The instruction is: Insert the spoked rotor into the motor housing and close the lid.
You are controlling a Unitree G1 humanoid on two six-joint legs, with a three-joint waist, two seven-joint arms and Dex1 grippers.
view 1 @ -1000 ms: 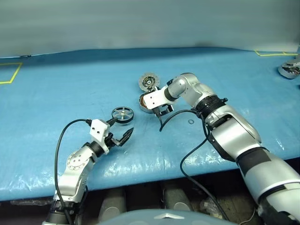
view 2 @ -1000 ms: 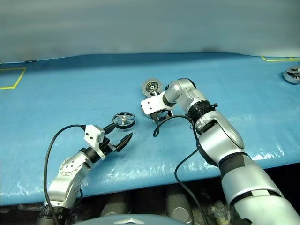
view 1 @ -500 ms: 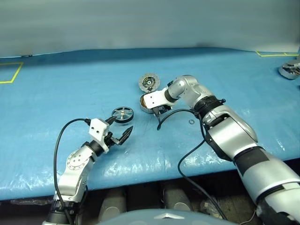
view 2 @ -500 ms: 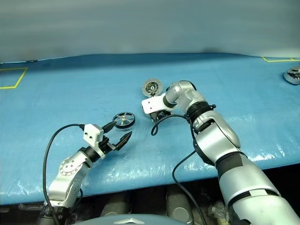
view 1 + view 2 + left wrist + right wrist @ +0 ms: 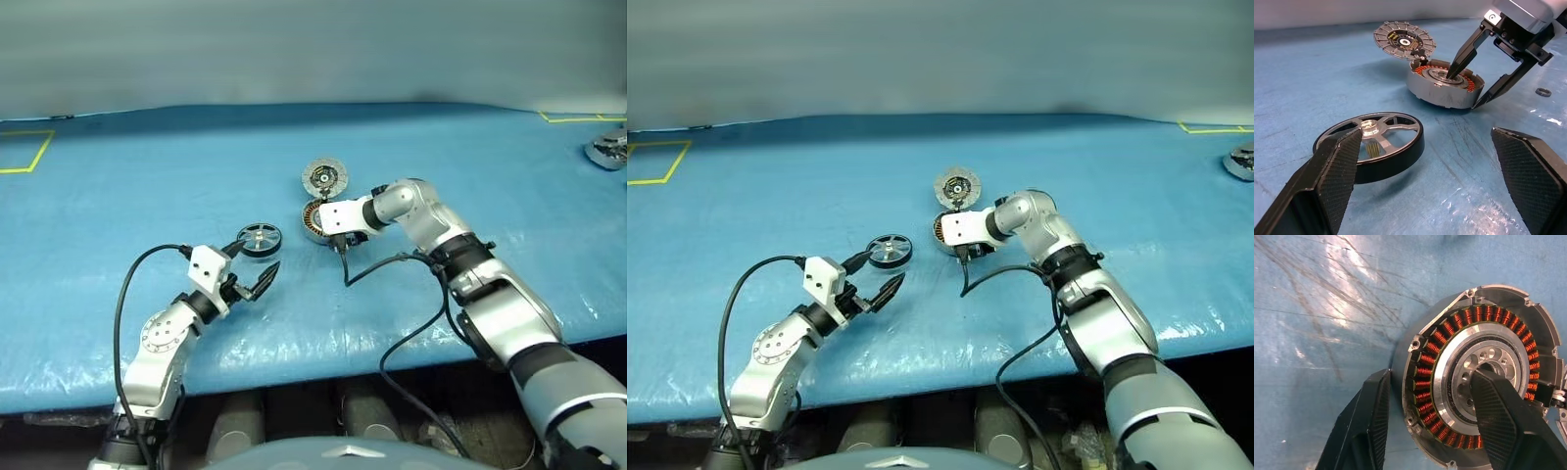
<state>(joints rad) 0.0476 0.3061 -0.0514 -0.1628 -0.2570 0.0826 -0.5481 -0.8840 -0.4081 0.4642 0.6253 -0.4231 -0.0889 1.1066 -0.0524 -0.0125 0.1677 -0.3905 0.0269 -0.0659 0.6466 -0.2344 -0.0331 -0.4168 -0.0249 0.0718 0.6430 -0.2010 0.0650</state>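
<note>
The motor housing (image 5: 315,217), a silver cup with copper windings, stands mid-table. The slotted lid (image 5: 324,177) leans tilted against its far side. My right gripper (image 5: 1431,377) points down onto the housing (image 5: 1484,377). It is shut on it, with one finger (image 5: 1369,426) against the outer wall and the other (image 5: 1498,416) in the silver centre. The spoked rotor (image 5: 258,237) lies flat to the left of the housing. My left gripper (image 5: 257,264) hovers open just in front of the rotor (image 5: 1371,144), its fingers (image 5: 1327,186) apart and empty.
A small dark ring (image 5: 1544,91) lies on the blue sheet to the right of the housing. Another metal part (image 5: 607,149) sits at the far right edge. Yellow tape corners (image 5: 24,152) mark the sheet. The right arm's cable (image 5: 392,264) trails toward the table's front edge.
My right gripper's fingers have closed in onto the housing, and its arm has sunk and drawn back a little. The left gripper has stayed put. The camera has shifted slightly.
</note>
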